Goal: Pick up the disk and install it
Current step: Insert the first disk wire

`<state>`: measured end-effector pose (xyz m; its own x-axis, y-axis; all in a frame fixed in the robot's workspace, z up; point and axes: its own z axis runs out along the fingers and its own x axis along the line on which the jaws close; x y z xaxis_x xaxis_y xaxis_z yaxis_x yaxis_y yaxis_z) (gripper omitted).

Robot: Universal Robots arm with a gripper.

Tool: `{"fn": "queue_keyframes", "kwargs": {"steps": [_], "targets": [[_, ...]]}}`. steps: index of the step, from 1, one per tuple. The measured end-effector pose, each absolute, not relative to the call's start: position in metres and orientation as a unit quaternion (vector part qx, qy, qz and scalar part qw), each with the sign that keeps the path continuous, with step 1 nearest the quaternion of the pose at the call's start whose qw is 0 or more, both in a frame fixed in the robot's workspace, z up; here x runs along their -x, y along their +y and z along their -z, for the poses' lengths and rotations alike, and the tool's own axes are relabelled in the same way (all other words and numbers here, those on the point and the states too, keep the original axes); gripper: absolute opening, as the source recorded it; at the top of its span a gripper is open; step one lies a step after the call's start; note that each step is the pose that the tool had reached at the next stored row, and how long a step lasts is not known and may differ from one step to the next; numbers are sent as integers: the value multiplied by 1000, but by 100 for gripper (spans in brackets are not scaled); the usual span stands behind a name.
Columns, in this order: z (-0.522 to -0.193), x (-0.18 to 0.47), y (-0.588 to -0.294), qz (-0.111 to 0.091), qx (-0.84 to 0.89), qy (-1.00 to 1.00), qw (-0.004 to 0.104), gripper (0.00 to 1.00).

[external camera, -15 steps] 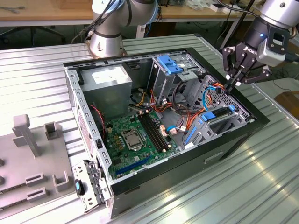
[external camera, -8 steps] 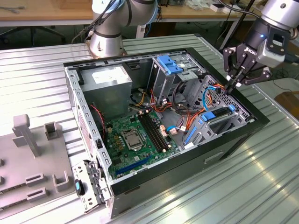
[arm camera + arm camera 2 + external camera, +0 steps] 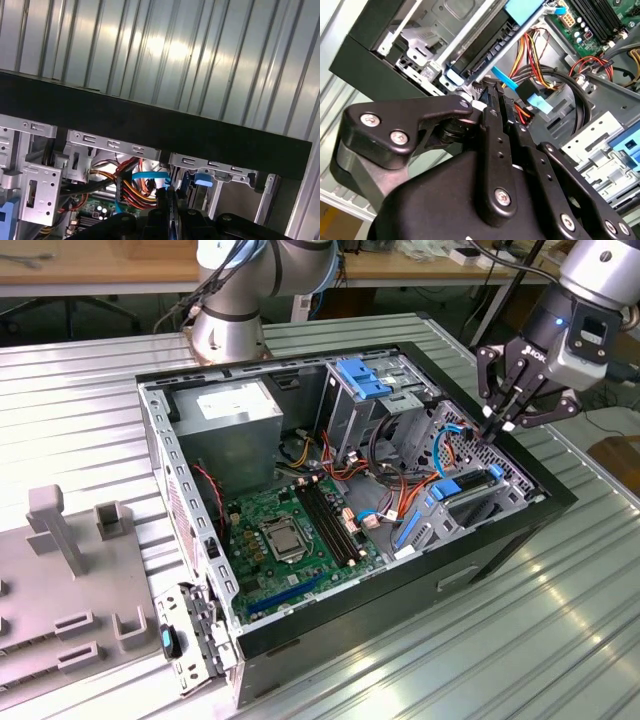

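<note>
The disk (image 3: pixel 478 492), a flat dark slab edged by bright blue plastic rails, lies slotted in the metal bay at the exterior view's right end of the open computer case (image 3: pixel 185 490). Just above it hangs the black gripper (image 3: pixel 498 423), its fingers pinched on something small, near a curved blue cable (image 3: pixel 441 448). The ribbed, shiny metal desk (image 3: pixel 540 640) lies around the case.

Tally at this moment: there was one gripper (image 3: pixel 497 421). One open computer case (image 3: pixel 480 552) lay beneath it. One disk (image 3: pixel 470 497) with blue rails sat just below the gripper. Farther off were one motherboard (image 3: pixel 290 530), one grey power supply (image 3: pixel 235 405) and one blue-latched cage (image 3: pixel 362 377). One grey fixture tray (image 3: pixel 60 625) lay farthest away.
</note>
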<state>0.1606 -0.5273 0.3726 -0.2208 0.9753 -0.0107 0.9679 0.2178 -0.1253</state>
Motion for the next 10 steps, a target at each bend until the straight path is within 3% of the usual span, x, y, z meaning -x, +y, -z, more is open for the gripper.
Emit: {"fn": "queue_keyframes", "kwargs": {"steps": [8,10], "targets": [[-370,-161,-528,-50,670,-740,38,16],[-369,-161,-528,-45,675,-735,34,16]]}}
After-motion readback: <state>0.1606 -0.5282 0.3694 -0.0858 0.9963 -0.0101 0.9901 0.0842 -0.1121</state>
